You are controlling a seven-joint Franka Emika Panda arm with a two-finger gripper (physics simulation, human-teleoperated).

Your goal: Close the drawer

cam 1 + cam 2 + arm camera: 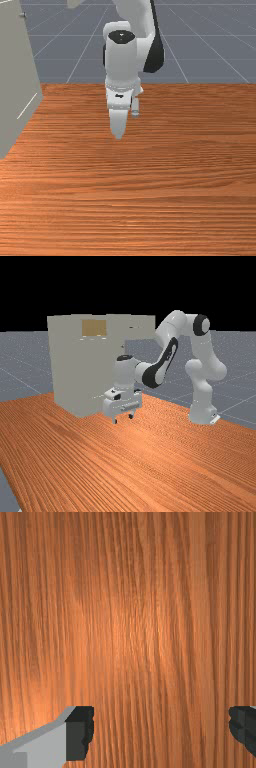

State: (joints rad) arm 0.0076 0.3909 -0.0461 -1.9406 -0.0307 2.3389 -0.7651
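In the far view, the open drawer (pixel 141 331) juts from the top of the pale grey cabinet (pixel 75 368) toward the arm's side. My gripper (pixel 123 419) hangs over the wood in that view, well lower than the drawer and apart from it, fingers pointing down. The front view has the cabinet (pixel 15 75) along its left edge and my gripper (pixel 119 125) near the middle. Seen from the wrist, the gripper (pixel 161 729) is open, its dark fingertips wide apart with bare wood beneath.
The wooden table (pixel 165 471) spreads under the hand and in front of the cabinet. In the far view, the arm's raised elbow stands close to the drawer's outer end. A tan panel (pixel 94 327) marks the cabinet's upper part.
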